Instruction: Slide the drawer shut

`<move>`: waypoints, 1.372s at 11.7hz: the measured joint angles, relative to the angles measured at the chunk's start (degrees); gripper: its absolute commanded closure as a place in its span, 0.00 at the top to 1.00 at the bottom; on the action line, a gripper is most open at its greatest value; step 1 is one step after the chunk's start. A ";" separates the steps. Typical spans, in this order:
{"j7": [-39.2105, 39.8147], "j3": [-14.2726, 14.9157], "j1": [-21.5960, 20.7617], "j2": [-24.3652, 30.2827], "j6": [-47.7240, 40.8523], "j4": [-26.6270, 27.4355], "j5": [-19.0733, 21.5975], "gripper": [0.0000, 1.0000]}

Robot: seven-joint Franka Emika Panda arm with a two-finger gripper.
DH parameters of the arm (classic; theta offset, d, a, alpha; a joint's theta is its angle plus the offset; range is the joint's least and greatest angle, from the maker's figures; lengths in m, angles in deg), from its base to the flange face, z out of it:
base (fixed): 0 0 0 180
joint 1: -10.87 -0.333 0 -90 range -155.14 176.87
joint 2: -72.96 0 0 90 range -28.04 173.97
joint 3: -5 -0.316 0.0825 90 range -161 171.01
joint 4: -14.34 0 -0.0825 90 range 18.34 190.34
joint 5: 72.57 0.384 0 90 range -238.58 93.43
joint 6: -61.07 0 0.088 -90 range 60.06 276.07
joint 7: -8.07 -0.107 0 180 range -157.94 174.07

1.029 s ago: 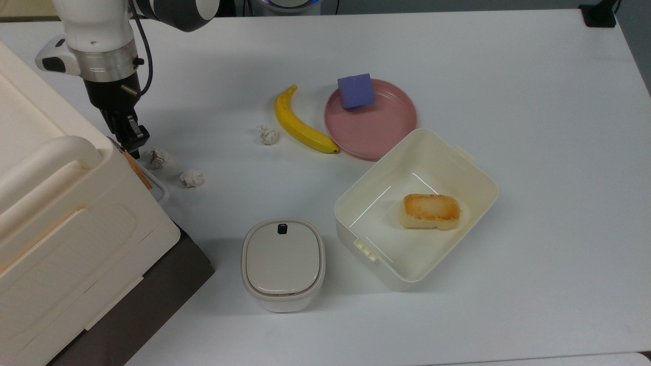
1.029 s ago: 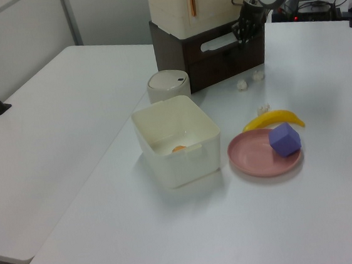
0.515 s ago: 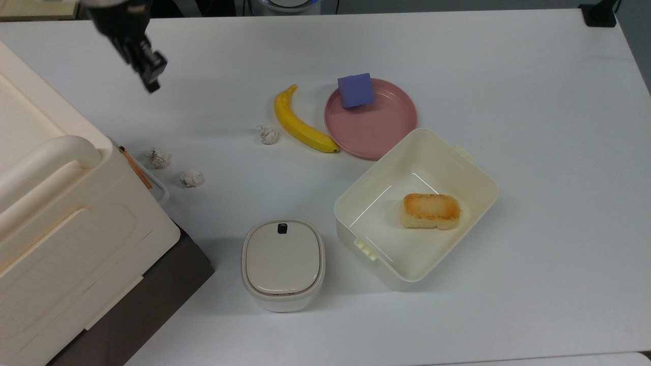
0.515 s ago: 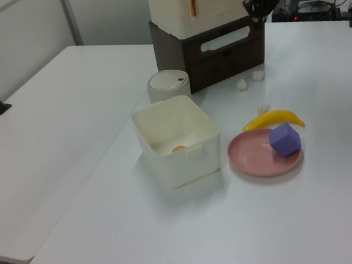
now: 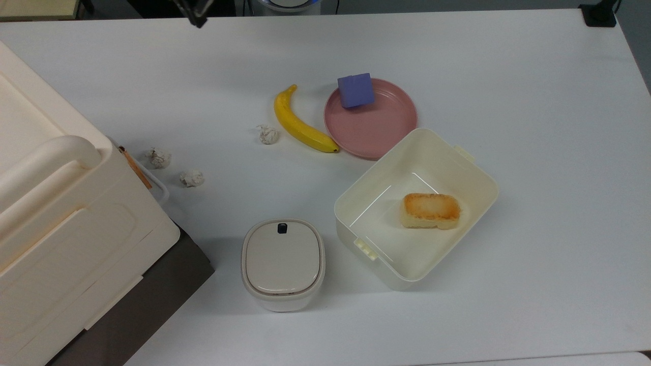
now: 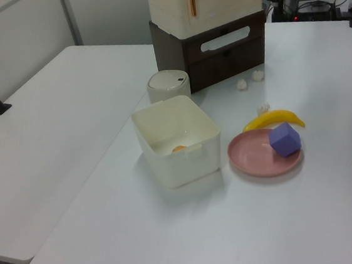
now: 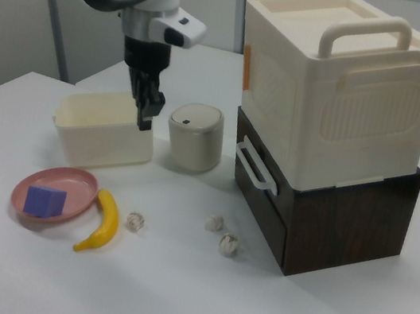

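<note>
In the right view, two paper balls [image 7: 228, 244] are seen nearest. At their one o'clock, the drawer [image 7: 265, 211] is seated flush in the dark base under the cream cabinet [image 7: 335, 81]. Farther, at ten o'clock, the gripper [image 7: 146, 114] is held aloft, well apart from the drawer; it is almost pressed together.

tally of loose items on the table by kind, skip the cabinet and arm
Crumpled paper balls: 3
Banana: 1
Pink plate: 1
Purple block: 1
Open cream box: 1
Bread piece: 1
Lidded cream container: 1
Total: 9
</note>
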 measured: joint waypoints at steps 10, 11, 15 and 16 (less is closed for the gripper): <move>14.76 5.38 -10.68 -0.34 3.45 -1.80 -3.77 1.00; 15.16 5.38 -10.83 -0.34 3.39 -1.85 -3.79 1.00; 15.12 4.37 -11.33 -0.42 3.39 -1.85 -5.53 1.00; 14.76 4.09 -11.34 -0.49 3.39 -1.85 -5.63 1.00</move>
